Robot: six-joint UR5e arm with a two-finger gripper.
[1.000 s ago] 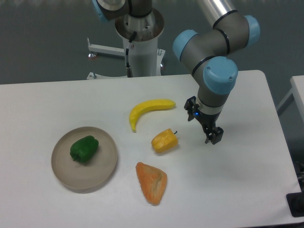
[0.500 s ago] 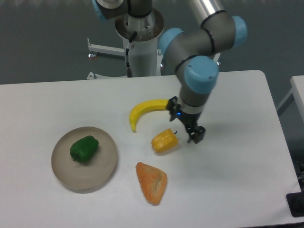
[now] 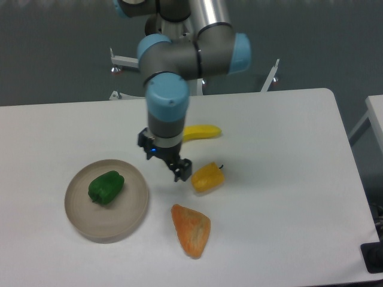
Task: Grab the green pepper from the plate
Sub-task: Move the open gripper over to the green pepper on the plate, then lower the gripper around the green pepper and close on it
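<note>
Between the plate (image 3: 78, 218) and yellow pepper (image 3: 207, 177), the gripper (image 3: 181, 171) holds nothing; finger spread unclear.

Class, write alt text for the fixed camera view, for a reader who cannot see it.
A robot arm's pincer hangs over a white table, between a beige plate holding a green pepper and a yellow pepper. A banana lies behind the arm, and an orange wedge-shaped item lies nearer the camera.
</note>
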